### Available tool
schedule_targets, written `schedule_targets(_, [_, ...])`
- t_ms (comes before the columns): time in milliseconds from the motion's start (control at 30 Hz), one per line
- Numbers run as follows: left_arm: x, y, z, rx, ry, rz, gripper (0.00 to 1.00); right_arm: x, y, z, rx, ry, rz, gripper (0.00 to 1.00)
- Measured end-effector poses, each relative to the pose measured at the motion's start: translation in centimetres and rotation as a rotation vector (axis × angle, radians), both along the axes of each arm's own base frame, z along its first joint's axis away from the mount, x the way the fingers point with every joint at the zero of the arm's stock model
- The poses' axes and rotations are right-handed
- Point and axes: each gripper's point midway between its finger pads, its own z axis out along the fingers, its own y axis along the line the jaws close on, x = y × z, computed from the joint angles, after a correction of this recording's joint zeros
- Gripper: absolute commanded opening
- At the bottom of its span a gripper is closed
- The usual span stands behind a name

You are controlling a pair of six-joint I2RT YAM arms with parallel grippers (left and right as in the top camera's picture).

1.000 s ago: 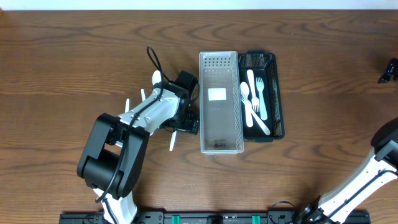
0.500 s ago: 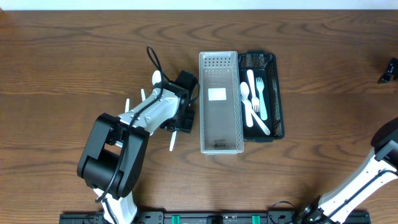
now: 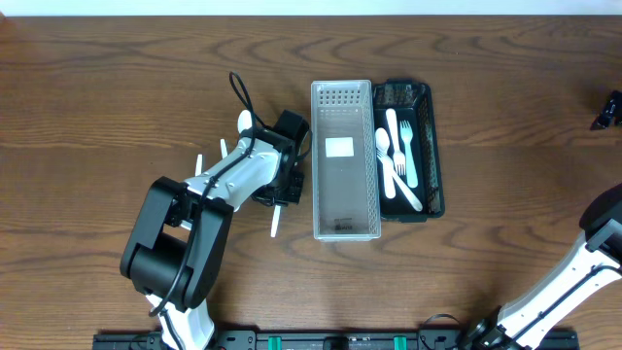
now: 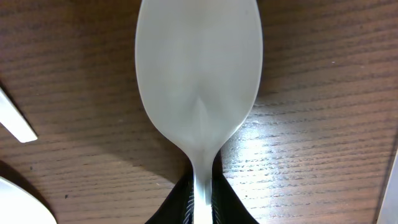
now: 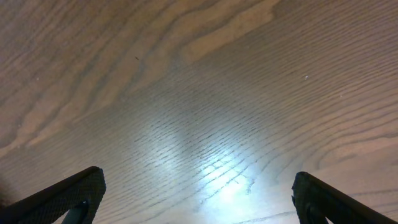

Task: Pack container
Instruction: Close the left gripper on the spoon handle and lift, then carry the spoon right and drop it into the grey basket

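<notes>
A white plastic spoon [image 4: 198, 68] fills the left wrist view, bowl forward, lying on the wood. My left gripper [image 4: 201, 206] is shut on its thin neck, a black finger [image 4: 175, 208] pressed on each side. From overhead, the left gripper [image 3: 283, 188] sits just left of the clear container [image 3: 315, 156], and a white handle [image 3: 274, 222] pokes out below it. A black tray [image 3: 436, 146] beside the clear container holds white forks and a spoon [image 3: 398, 156]. My right gripper [image 5: 198, 199] is open over bare wood at the far right edge [image 3: 607, 109].
More white cutlery lies left of the left arm: a spoon bowl [image 3: 245, 122] and two thin handles [image 3: 199, 163]. A handle end [image 4: 15, 121] and another white edge show at the left of the left wrist view.
The left gripper has closed from wide open onto the spoon's neck. The white handle below it has shifted slightly. The right arm has not moved.
</notes>
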Motion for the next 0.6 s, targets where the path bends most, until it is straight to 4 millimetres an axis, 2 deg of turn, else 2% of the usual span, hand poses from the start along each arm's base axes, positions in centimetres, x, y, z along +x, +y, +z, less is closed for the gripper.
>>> schedule_targets(133, [0.3, 0.8, 0.0, 0.002, 0.005, 0.026, 0.11, 0.0, 0.0, 0.0, 0.0, 0.0, 0.0, 0.99])
schedule_targets(300, [1.1, 2.7, 0.7, 0.02, 0.01, 0.082, 0.1, 0.0, 0.0, 0.0, 0.001, 0.0, 0.0, 0.99])
schedule_targets(467, [4.1, 2.6, 3.7, 0.0, -0.056, 0.104, 0.1, 0.0, 0.0, 0.0, 0.0, 0.001, 0.0, 0.99])
schedule_targets(600, [6.3, 1.1, 7.5, -0.037, -0.143, 0.09, 0.11, 0.0, 0.0, 0.0, 0.0, 0.0, 0.0, 0.99])
